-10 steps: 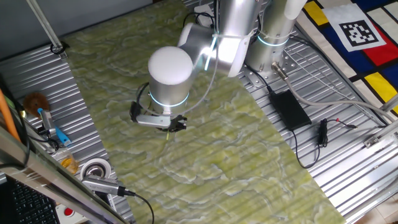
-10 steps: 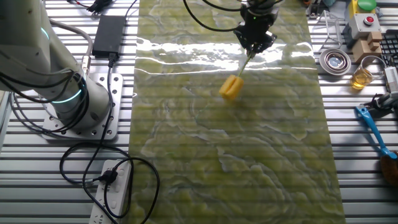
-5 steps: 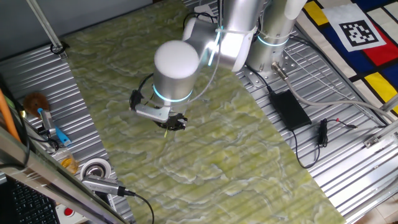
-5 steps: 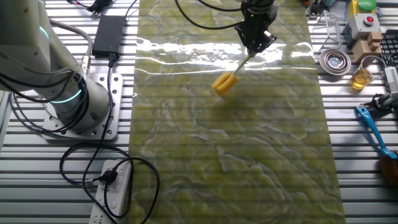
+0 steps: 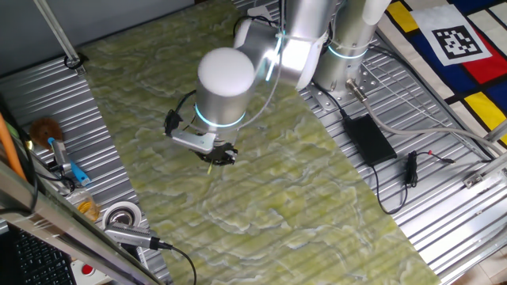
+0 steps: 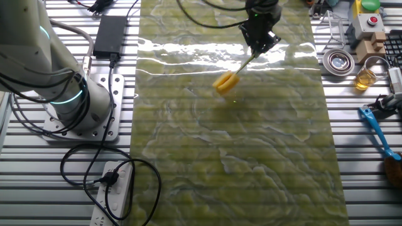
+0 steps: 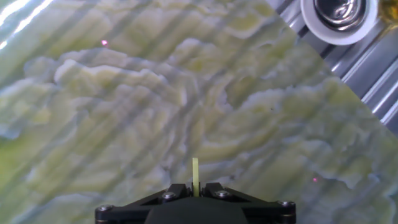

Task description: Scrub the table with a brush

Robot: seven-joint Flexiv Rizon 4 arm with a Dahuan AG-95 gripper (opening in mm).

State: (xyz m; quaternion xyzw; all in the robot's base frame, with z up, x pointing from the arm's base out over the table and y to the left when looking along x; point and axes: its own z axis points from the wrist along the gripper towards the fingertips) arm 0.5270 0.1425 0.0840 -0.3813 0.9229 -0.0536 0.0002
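Observation:
The brush [image 6: 227,81] has a chunky yellow head held above the green-yellow marbled table [image 6: 239,157], with its thin handle slanting up to the right. My gripper [image 6: 259,43] is shut on the top of that handle. In the hand view the handle [image 7: 195,176] pokes up between the black jaws of the gripper [image 7: 195,190]; the head is hidden there. In one fixed view the arm's white joint covers most of the gripper [image 5: 218,156], and only a short bit of the brush [image 5: 209,168] peeks out below it.
A metal cup [image 6: 338,61], a jar of amber liquid [image 6: 365,76] and a blue-handled tool [image 6: 377,130] lie on the ribbed panel right of the table. A black power brick [image 6: 110,33] and the arm's base [image 6: 75,100] stand to the left.
The brush head has moved left and slightly toward the far side of the table, and the handle now tilts more. The gripper stayed shut on the handle.

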